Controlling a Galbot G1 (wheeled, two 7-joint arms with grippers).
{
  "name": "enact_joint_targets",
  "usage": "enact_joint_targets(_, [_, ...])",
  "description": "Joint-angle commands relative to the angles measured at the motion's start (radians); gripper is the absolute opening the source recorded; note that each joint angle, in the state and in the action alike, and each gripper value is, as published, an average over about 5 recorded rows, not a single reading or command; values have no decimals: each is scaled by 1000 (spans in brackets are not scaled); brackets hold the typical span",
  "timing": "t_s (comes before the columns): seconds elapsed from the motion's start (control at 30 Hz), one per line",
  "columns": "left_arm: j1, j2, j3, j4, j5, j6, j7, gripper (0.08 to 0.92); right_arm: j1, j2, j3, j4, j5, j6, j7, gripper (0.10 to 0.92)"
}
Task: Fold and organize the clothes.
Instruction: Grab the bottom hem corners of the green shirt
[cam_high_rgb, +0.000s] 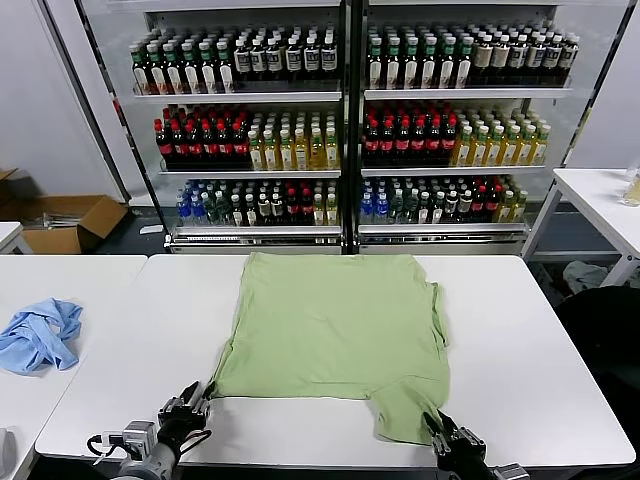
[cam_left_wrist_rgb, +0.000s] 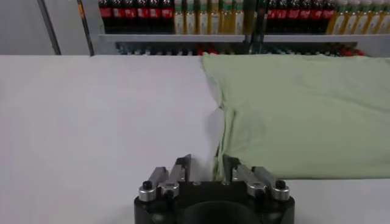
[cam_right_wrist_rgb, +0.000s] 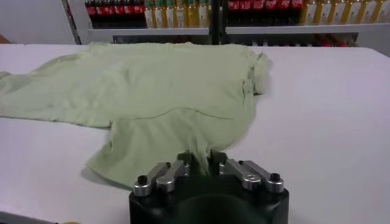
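Observation:
The light green T-shirt lies spread flat, plain side up, on the white table. One flap of it hangs toward the front edge near my right arm. My left gripper is at the shirt's front left corner. In the left wrist view it is open, with the shirt's edge just inside one finger. My right gripper is at the front flap. In the right wrist view it has its fingers close together with a ridge of the green cloth pinched between them.
A smaller light blue garment lies crumpled on the neighbouring table to the left. Glass-front shelves of bottles stand behind the table. A cardboard box sits on the floor at the far left, and another white table stands at the right.

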Motion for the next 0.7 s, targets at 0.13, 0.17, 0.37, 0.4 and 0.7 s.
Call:
enact_joint_targets(0.13, [2,-18,16,-2,5,-22,8,188,1,0,2,-4,12,-7,2,109])
enact_joint_targets(0.17, [2,-19,16,-6,4,-30,9,162,1,0,4,-3,13,-8,1,109])
enact_joint_targets(0.37, [35,-2,-9,-88,-16,-51,6,83,-19,-12,56,42,51,-27,-11,109])
enact_joint_targets(0.4, [50,6,-18,-113,-25,-50,5,83,-27,-16,75,59,63,-35,-15,109])
enact_joint_targets(0.7, [247,66,-88,-278,-82,-22,-19,83,-141,-44,210,180,93,-129,-99,109])
